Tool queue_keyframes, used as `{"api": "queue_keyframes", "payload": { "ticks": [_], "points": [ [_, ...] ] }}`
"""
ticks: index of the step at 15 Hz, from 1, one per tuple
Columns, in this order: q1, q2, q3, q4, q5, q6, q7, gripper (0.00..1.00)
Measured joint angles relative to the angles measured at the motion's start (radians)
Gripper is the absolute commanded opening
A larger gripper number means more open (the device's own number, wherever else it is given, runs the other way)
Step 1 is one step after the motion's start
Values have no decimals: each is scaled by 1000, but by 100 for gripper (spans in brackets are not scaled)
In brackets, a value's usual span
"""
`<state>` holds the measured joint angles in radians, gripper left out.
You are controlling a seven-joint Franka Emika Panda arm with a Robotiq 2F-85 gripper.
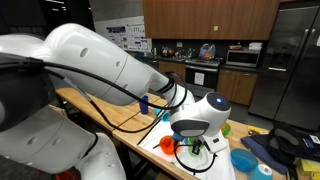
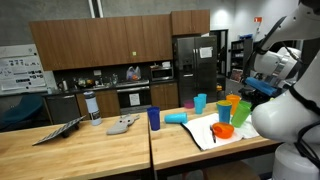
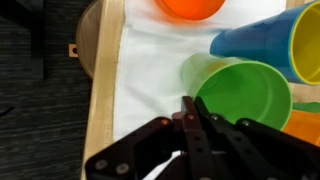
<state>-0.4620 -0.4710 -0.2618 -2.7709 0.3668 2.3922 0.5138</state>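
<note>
Wood tabletop [image 3: 104, 100] with a white cloth [image 3: 140, 60] spread over it fills your wrist view, and nearest to you the gripper [image 3: 192, 104] hangs low over that cloth, its fingers closed, most likely on the thin rim of the green cup. Just beyond the tips and a little to the right, the green cup [image 3: 250, 92] is tilted with its mouth toward you, its rim most likely between the tips. Closed fingers here most likely pinch the cup's rim, so any forward or rightward drift would probably carry the cup or tip it. If you drop lower, the tips could catch the cloth, and dragging the fabric would likely shift every cup standing on it. Farther off to the right, a blue cup [image 3: 245, 42] stands upright with a yellow cup [image 3: 306, 45] inside it, so a drifting green cup may knock into the pair. The table's left edge is near, so a snagged cloth could pull things that way. At the far end sits an orange bowl [image 3: 190, 7]. No cup shows a brand or label. Across the room, the sheets pinned to the wall [image 2: 14, 68] carry print that is too small to read.
</note>
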Motion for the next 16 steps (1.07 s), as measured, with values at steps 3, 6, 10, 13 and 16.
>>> {"api": "queue_keyframes", "payload": {
  "ticks": [3, 6, 10, 13, 16],
  "points": [
    [-35, -70, 26, 1, -79, -47, 23, 1],
    [-64, -146, 42, 6, -123, -102, 28, 1],
    [-72, -211, 48, 14, -133, -165, 28, 1],
    [-72, -224, 48, 15, -133, -185, 28, 1],
    [-72, -223, 48, 10, -133, -199, 27, 1]
  ]
}}
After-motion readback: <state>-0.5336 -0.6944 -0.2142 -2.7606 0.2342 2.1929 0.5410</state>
